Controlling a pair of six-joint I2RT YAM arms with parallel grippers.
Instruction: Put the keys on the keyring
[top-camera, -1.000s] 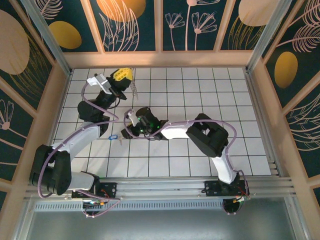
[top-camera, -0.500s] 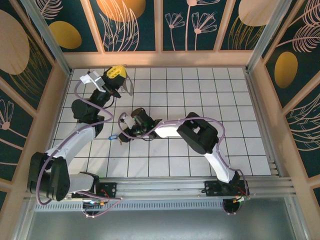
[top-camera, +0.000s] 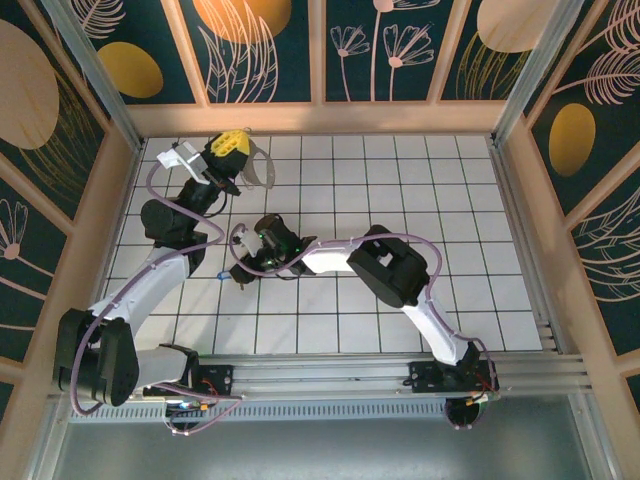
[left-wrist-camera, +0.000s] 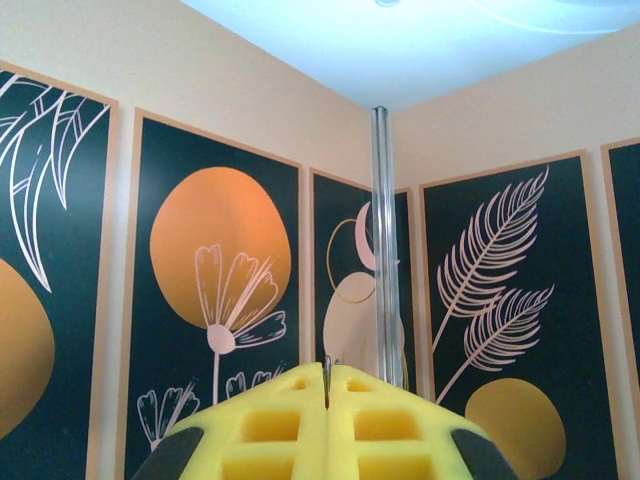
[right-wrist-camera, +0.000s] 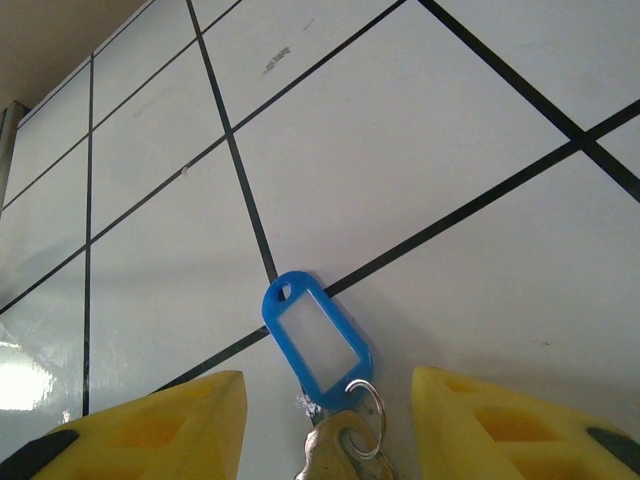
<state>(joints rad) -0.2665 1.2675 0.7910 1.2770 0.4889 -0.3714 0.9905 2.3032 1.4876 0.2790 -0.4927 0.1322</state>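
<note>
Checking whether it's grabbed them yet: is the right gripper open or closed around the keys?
Open. The right gripper has its yellow fingers apart on either side of the keys, which lie on the tiled table, touching neither finger.

White tubular arm links (top-camera: 150, 285) join bulky black joints (top-camera: 385, 268). Purple cables (top-camera: 437, 262) loop alongside. Yellow fingers (left-wrist-camera: 270, 425) carry square pockets.

Between jaws: glossy blue plastic tag (right-wrist-camera: 317, 343), shiny metal ring (right-wrist-camera: 372, 408), duller metal keys (right-wrist-camera: 335, 458). Under jaws: smooth glossy tile (right-wrist-camera: 400, 150). Matt yellow fingers (right-wrist-camera: 150, 430).
</note>
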